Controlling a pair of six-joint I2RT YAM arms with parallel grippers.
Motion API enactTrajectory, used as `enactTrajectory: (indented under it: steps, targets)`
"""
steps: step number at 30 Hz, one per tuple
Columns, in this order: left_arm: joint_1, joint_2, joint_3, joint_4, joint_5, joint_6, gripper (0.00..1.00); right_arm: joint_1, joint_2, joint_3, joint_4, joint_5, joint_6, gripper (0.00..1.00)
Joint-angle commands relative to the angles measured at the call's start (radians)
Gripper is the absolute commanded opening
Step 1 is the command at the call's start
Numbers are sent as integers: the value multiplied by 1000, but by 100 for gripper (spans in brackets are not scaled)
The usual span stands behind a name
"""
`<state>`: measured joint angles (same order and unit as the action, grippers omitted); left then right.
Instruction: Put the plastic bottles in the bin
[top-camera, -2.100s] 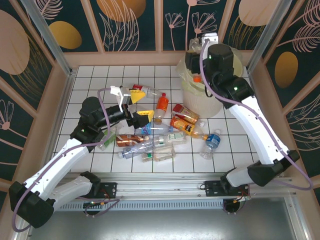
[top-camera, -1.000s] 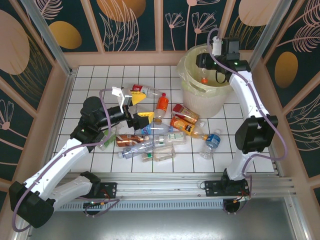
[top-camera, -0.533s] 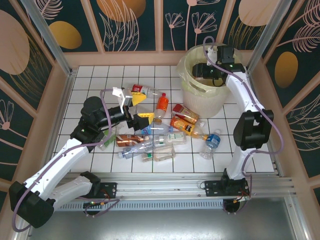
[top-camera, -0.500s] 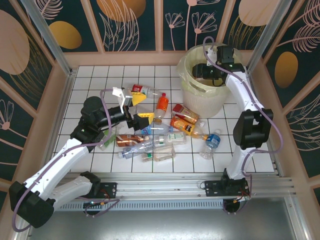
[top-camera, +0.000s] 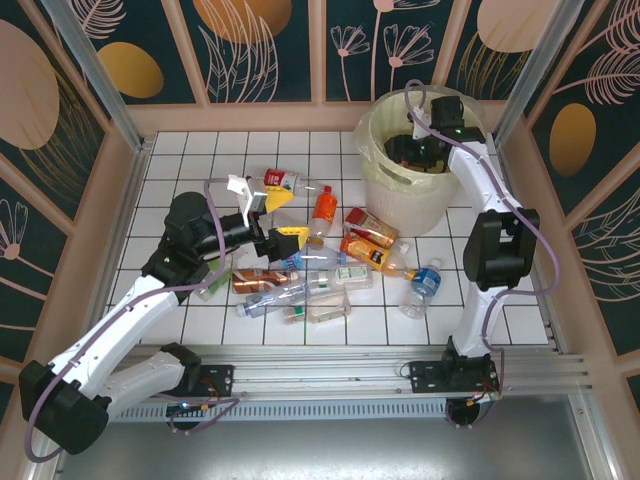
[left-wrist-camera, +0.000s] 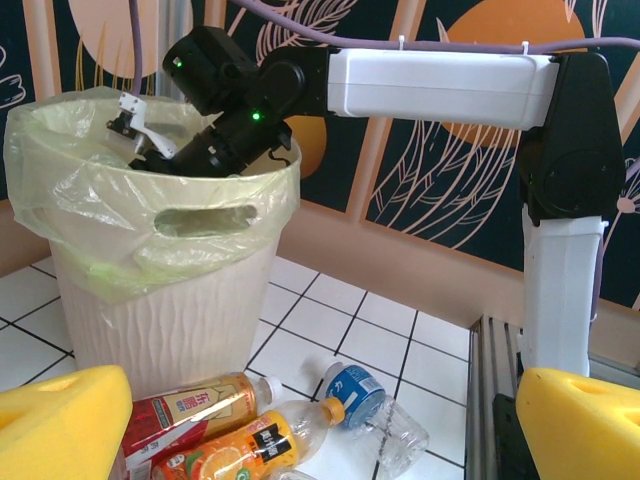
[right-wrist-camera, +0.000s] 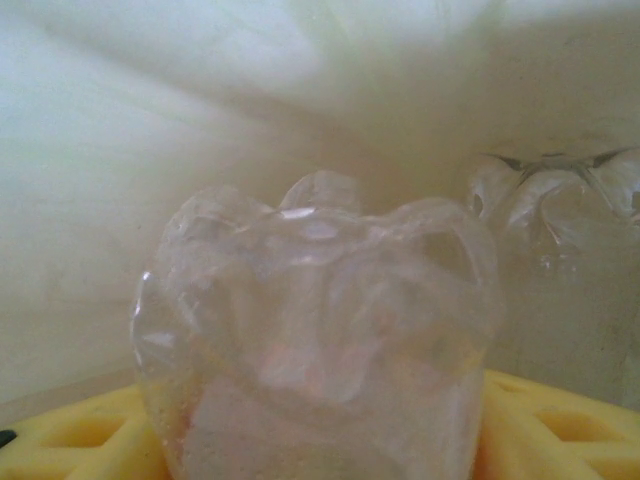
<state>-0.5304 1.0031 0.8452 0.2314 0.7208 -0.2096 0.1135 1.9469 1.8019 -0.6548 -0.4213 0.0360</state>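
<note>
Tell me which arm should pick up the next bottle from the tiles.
Left. The left gripper hangs open right at the pile of bottles. The right gripper is down inside the bin, away from the pile, with a clear bottle between its fingers.

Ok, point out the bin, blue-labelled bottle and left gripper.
bin (left-wrist-camera: 150, 310), left wrist view, front wall.
blue-labelled bottle (left-wrist-camera: 352, 384), left wrist view, blue label.
left gripper (top-camera: 283, 215), top view, midway between fingertips.
</note>
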Motion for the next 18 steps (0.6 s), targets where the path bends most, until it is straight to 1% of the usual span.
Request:
enactTrajectory:
  steps: [1, 4, 10, 18]
  targets:
    - [-3, 6, 34, -1, 5, 22, 99, 0, -4, 20, 18, -22, 14, 71]
    - [-3, 8, 37, -3, 5, 22, 99, 0, -8, 18, 31, -16, 26, 75]
    - [-3, 6, 35, -1, 3, 22, 99, 0, -33, 29, 39, 18, 35, 78]
    - [-3, 7, 37, -3, 6, 24, 99, -2, -109, 48, 34, 101, 38, 78]
